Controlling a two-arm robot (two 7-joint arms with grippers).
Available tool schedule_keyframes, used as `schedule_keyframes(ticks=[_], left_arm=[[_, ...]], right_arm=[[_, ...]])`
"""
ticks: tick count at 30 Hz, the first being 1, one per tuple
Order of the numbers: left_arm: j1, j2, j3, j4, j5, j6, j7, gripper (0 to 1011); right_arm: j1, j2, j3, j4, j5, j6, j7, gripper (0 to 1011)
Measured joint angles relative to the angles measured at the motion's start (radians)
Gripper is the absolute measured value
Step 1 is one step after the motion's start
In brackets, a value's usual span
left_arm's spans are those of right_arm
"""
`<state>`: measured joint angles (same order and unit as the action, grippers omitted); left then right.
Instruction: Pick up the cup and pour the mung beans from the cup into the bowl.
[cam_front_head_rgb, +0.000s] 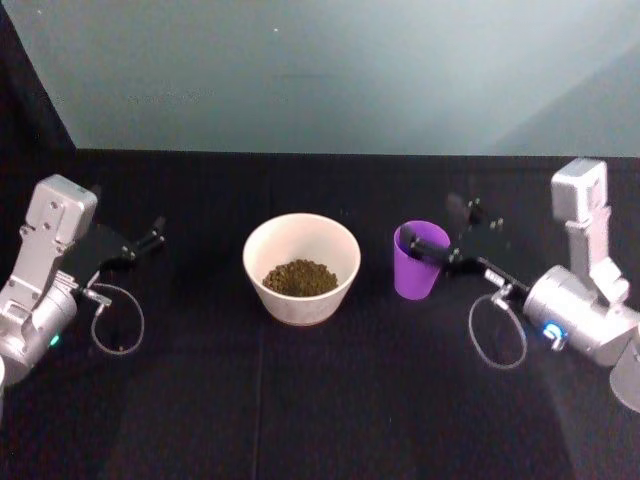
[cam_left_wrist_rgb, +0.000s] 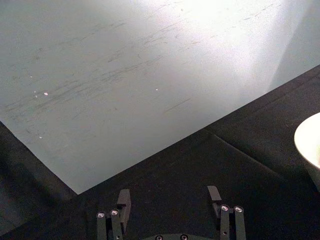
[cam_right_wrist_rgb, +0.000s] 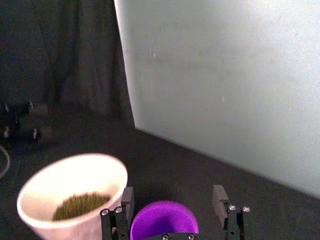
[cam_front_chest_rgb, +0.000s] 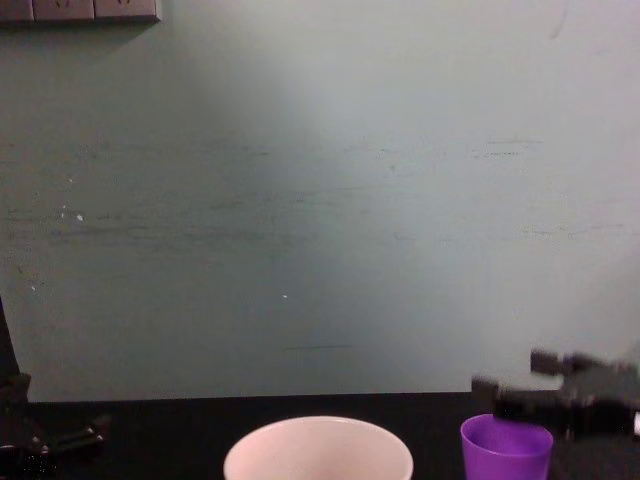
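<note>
The white bowl (cam_front_head_rgb: 301, 290) stands mid-table with mung beans (cam_front_head_rgb: 299, 277) heaped in its bottom. Just to its right the purple cup (cam_front_head_rgb: 417, 268) stands upright on the black cloth, and its inside shows only purple. My right gripper (cam_front_head_rgb: 432, 222) is open, with its fingers above the cup's rim. In the right wrist view the cup (cam_right_wrist_rgb: 163, 220) appears between the spread fingers of the right gripper (cam_right_wrist_rgb: 172, 196), beside the bowl (cam_right_wrist_rgb: 70, 192). My left gripper (cam_front_head_rgb: 157, 230) rests open and empty at the far left, well clear of the bowl.
A black cloth (cam_front_head_rgb: 320, 400) covers the table, and a pale green wall panel (cam_front_head_rgb: 330, 70) rises along its far edge. A cable loop (cam_front_head_rgb: 497, 330) hangs under the right wrist and another cable loop (cam_front_head_rgb: 118, 320) under the left. Bare cloth lies in front of the bowl.
</note>
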<state>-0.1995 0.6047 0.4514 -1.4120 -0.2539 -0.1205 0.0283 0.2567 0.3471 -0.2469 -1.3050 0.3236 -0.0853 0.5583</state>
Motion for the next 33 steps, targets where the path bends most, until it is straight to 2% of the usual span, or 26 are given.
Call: schedule_keyframes(ticks=[3,9,13,14,16,17,25,33], left_arm=[[0.0,0.0,0.0,0.0,0.0,0.0,0.0,1000],[0.0,0.0,0.0,0.0,0.0,0.0,0.0,1000],[0.0,0.0,0.0,0.0,0.0,0.0,0.0,1000],[0.0,0.0,0.0,0.0,0.0,0.0,0.0,1000],[0.0,0.0,0.0,0.0,0.0,0.0,0.0,1000],[0.0,0.0,0.0,0.0,0.0,0.0,0.0,1000],[0.0,0.0,0.0,0.0,0.0,0.0,0.0,1000],[0.0,0.0,0.0,0.0,0.0,0.0,0.0,1000]], right_arm=[[0.003,0.017,0.012,-0.055,0.017,0.029,-0.012,1002],[0.016,0.033,0.035,-0.094,0.039,0.068,-0.054,1000],[0.008,0.033,0.064,-0.108,0.036,0.093,-0.147,1000],[-0.001,0.028,0.079,-0.112,0.023,0.094,-0.202,1000],[-0.008,0.021,0.093,-0.111,-0.002,0.094,-0.262,1000],[-0.009,0.02,0.096,-0.107,-0.009,0.093,-0.273,1000],[-0.011,0.002,0.099,-0.02,-0.053,0.071,-0.291,1000],[-0.026,-0.022,0.111,0.03,-0.054,0.056,-0.283,1000]])
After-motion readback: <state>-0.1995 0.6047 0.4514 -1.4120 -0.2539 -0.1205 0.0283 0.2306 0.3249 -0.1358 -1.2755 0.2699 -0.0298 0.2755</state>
